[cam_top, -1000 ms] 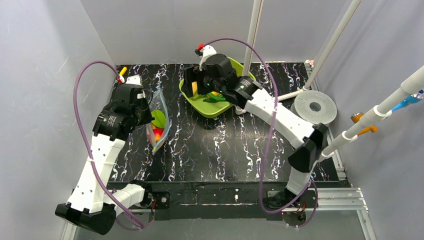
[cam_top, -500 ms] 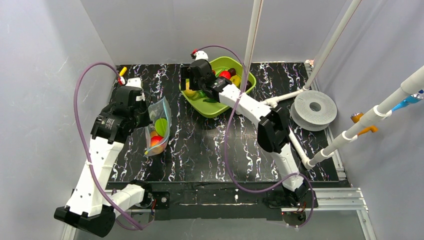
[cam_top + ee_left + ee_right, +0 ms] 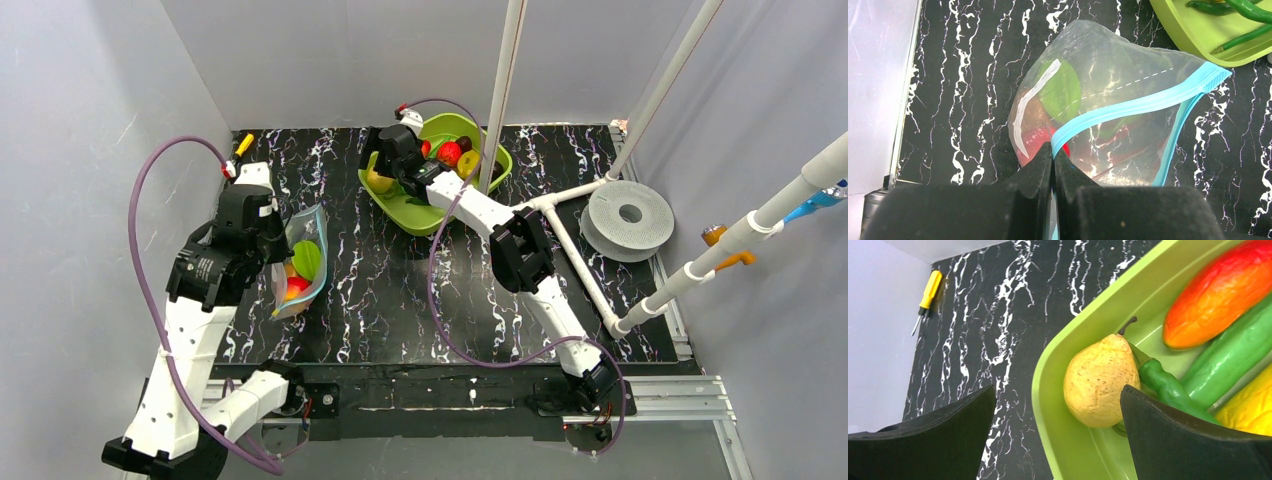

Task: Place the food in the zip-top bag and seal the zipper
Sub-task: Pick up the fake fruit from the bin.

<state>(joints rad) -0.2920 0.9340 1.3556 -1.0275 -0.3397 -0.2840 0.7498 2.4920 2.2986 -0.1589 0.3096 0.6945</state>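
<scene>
Your left arm rises from its base and bends over the left side of the black white-veined table (image 3: 400, 300). There your left gripper (image 3: 1053, 150) has its fingers pressed together on the blue-teal zipper (image 3: 1128, 107) of the clear crinkly zip-top bag (image 3: 1118, 85). The bag hangs from that pinch with its lower end on the table. From its right corner the two zipper strips run apart, so the mouth gapes. Inside the bag you have a flat green toy piece (image 3: 1063, 95) and a red toy piece (image 3: 1035, 140) below it, both against the plastic. Your right arm stretches long and diagonal from the near right to the far middle. Your right gripper (image 3: 1058, 395) is poised over the left corner of the lime-green rectangular tray (image 3: 1040, 385), fingers spread wide and holding nothing. In the tray, a speckled yellow toy pear (image 3: 1100, 382) lies against the left wall. Touching it is a small green toy pepper (image 3: 1168, 385), then a long green toy cucumber (image 3: 1233, 355), a red-orange toy mango (image 3: 1218, 295) and a yellow toy fruit (image 3: 1248, 410). A yellow-handled screwdriver (image 3: 928, 292) lies on the table's far left.
</scene>
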